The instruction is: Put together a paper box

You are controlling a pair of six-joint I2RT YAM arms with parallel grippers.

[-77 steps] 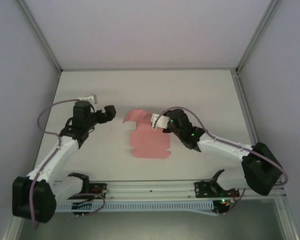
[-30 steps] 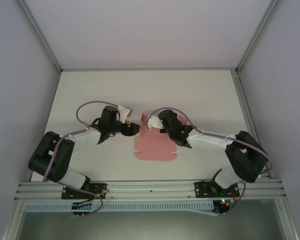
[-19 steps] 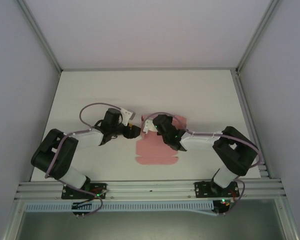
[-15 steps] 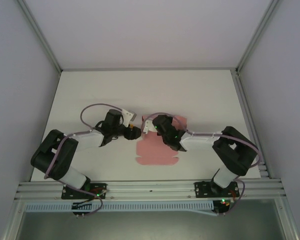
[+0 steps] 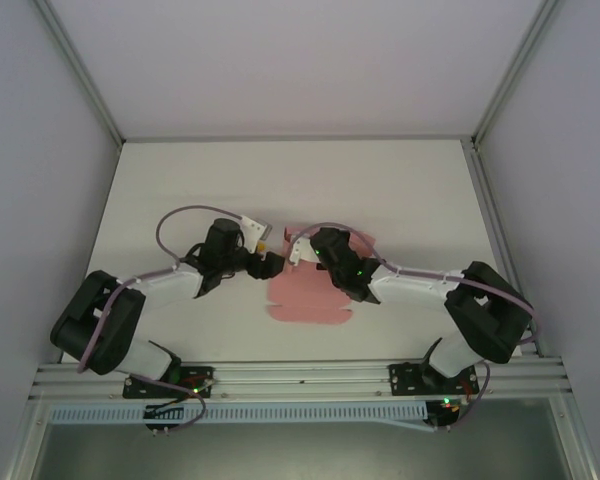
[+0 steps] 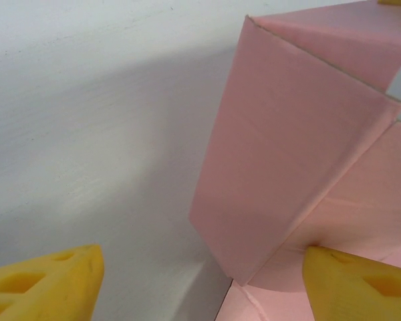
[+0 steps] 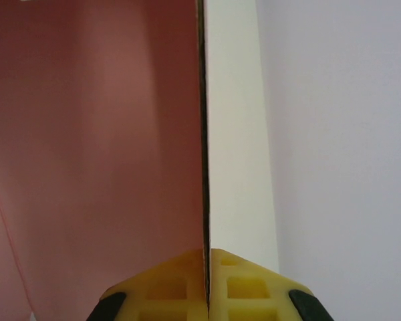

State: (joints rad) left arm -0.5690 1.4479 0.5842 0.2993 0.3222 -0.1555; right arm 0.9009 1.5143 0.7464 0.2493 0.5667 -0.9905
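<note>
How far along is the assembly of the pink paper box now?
Done: several panels of the paper box stand folded up. In hand: the right gripper is shut on the card's edge; the left gripper is open near the raised panels. Left: the rest lies flat on the table, no box shape yet.

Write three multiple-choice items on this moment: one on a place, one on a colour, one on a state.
1. Where does the pink card lie?
A) at the middle of the table
B) in the far left corner
C) on the front rail
2. What colour are the fingertips?
A) blue
B) yellow
C) green
3. How is the right gripper?
A) wide open
B) shut on nothing
C) shut on the card's edge
Key: 1 A, the top view shows it lying centrally; 2 B, both wrist views show yellow tips; 3 C, the tips pinch the thin edge.
</note>
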